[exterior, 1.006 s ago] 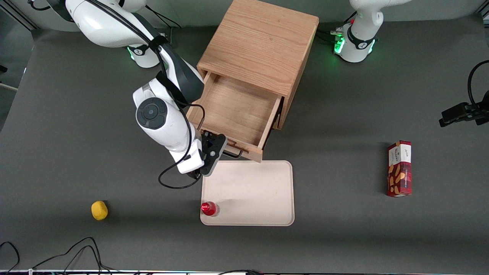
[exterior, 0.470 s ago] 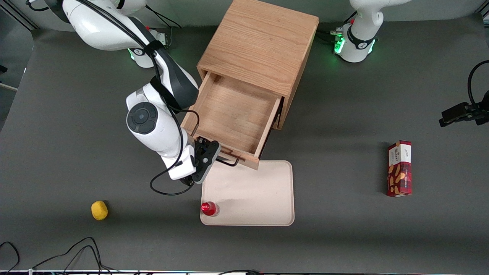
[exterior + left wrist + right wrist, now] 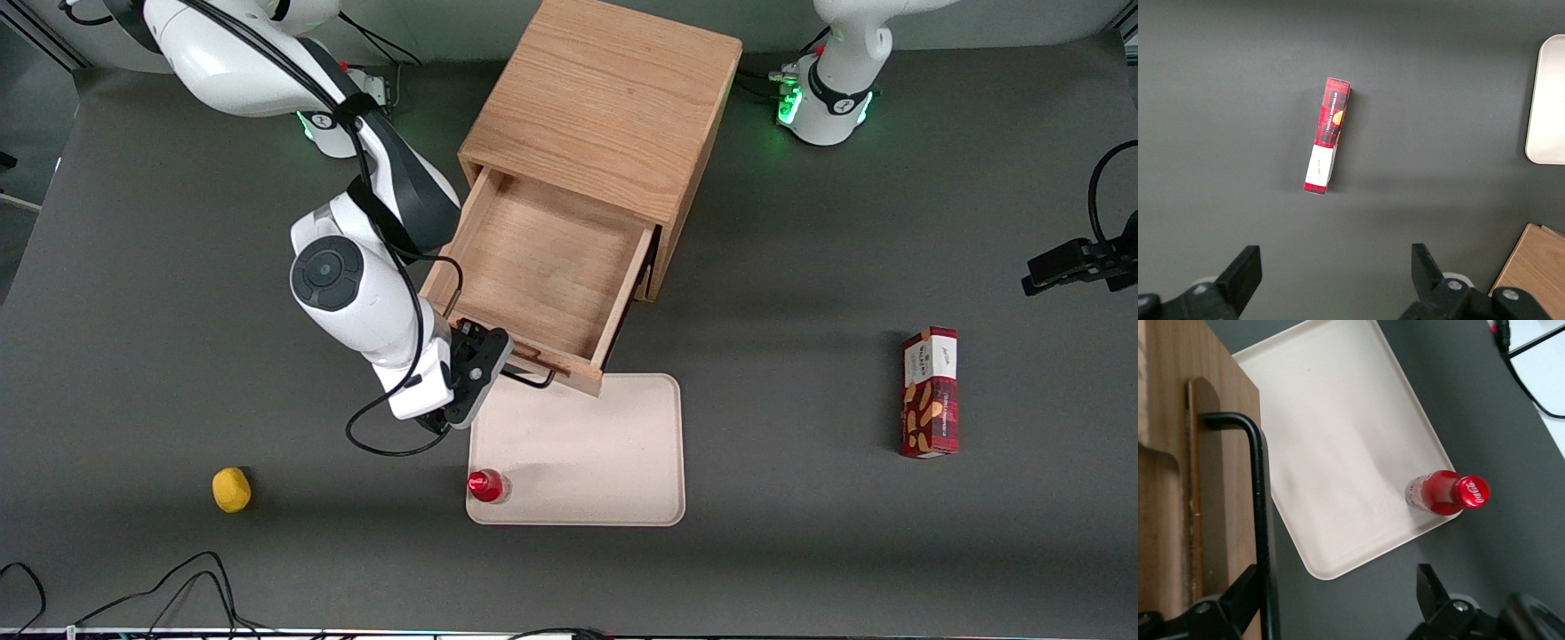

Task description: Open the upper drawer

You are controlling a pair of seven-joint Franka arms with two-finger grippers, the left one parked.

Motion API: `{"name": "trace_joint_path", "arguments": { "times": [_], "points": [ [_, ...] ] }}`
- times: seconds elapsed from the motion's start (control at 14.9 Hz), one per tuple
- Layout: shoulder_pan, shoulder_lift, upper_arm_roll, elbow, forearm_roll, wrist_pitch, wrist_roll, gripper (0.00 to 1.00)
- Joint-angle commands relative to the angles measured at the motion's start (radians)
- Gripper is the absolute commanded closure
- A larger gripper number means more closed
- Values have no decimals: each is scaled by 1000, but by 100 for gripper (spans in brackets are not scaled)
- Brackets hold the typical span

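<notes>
The upper drawer (image 3: 542,267) of the oak cabinet (image 3: 605,98) stands pulled well out, its bare wooden floor showing. Its thin black bar handle (image 3: 533,378) sits on the drawer front nearest the front camera, over the tray's edge. My right gripper (image 3: 480,364) is at the working-arm end of that handle. In the right wrist view the gripper (image 3: 1335,600) is open with its fingers wide apart. The handle (image 3: 1258,487) runs just inside one finger (image 3: 1238,603), against the drawer front (image 3: 1211,487). The lower drawer is hidden beneath.
A cream tray (image 3: 605,453) lies in front of the drawer, with a red-capped cola bottle (image 3: 486,485) standing in its corner. A yellow lemon (image 3: 231,490) lies toward the working arm's end. A red snack box (image 3: 930,392) lies toward the parked arm's end.
The drawer has slid a little farther out toward the front camera, and my gripper moved the same way with the handle. In the last half second almost nothing moved.
</notes>
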Motion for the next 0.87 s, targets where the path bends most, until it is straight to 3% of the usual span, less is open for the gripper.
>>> {"name": "trace_joint_path", "arguments": {
  "times": [0.0,0.4,0.8],
  "points": [
    [-18,-52,-1,18,5,9,42,0],
    [-145,-251,-4,-42,108,-51,71,0],
    [-296,-487,-9,-178,108,-301,474,0]
  ]
}}
